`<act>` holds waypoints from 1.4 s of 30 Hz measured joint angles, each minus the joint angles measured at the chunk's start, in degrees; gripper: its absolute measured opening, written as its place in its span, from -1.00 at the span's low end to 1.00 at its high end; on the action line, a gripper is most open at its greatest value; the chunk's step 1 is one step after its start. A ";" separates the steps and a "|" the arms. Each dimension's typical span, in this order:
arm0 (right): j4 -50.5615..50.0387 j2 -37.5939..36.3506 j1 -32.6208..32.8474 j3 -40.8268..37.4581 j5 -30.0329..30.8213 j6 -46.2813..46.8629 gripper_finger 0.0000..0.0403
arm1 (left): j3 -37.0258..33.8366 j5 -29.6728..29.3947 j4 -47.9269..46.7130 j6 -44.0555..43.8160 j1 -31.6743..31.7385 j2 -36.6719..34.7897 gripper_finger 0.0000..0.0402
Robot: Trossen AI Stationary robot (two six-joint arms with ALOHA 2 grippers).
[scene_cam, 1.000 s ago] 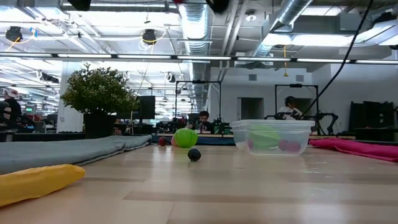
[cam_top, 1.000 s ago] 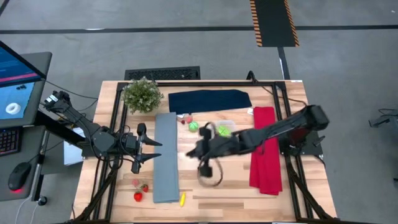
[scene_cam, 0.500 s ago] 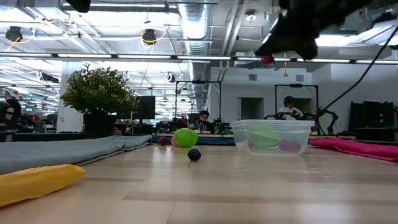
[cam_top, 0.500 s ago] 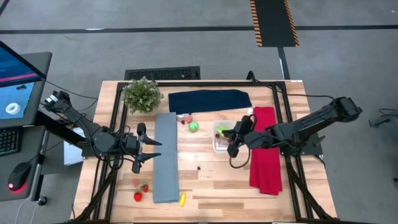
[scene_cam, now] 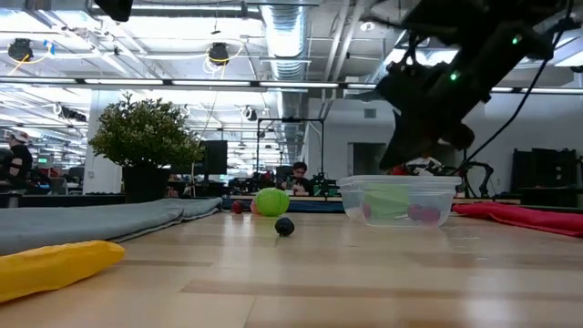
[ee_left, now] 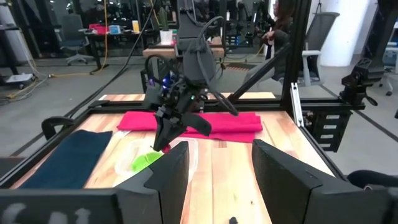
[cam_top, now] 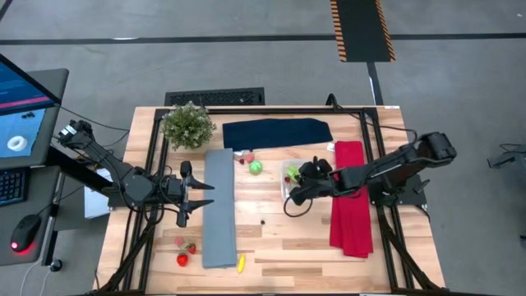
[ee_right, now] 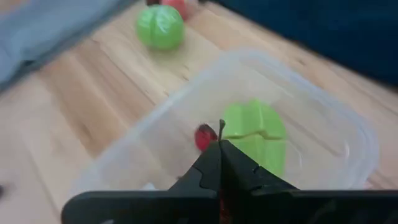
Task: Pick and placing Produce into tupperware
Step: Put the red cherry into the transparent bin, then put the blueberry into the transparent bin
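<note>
Since the earlier frames the right arm has swung from the middle of the table to the clear tub point(cam_top: 293, 182) and now hangs over its near edge, while the left arm has not shifted. Reading from left to right: three loose pieces lie at the front left corner, two red strawberries point(cam_top: 182, 260) and a pale pink piece, beside the front end of the grey cloth point(cam_top: 219, 205), with a yellow piece just right of it. The left gripper point(cam_top: 182, 197) waits just left of that cloth, its fingers point(ee_left: 166, 180) held part-way open on nothing, presumably parked clear of the working arm. A potted plant point(cam_top: 188, 125) stands at the back left, with a navy cloth point(cam_top: 277, 132) next to it. Between the grey cloth and the tub lie a green piece point(cam_top: 256, 168) with a small red piece point(cam_top: 242, 160) close by, and a small dark cherry point(cam_top: 263, 221) sits nearer the front. The tub already holds a lime-green piece point(ee_right: 254, 134) and a red piece point(ee_right: 204, 137). The right gripper point(ee_right: 221, 163) points down into the tub with its fingers pressed together; something small and red appears pinched between the tips, though this cannot be told for certain. The pose suggests a release into the tub is the step in hand. A red cloth point(cam_top: 351, 197) lies to the right of the tub, under the right arm.
</note>
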 joint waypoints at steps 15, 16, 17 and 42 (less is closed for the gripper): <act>5.42 1.71 0.43 2.86 -2.09 -1.59 -0.20 | 0.00 0.01 -0.08 -0.01 0.00 0.00 -0.17; 7.49 1.71 1.08 3.11 -2.53 -2.55 -0.16 | 0.00 0.01 -0.08 -0.01 0.00 0.00 -0.17; 10.13 1.71 1.84 3.37 -2.98 -3.68 -0.12 | 0.00 0.01 -0.08 -0.01 0.00 0.00 -0.17; 2.54 21.07 7.53 28.88 -6.35 -0.11 -0.10 | -0.04 0.34 -0.28 -0.88 -0.02 0.37 -0.17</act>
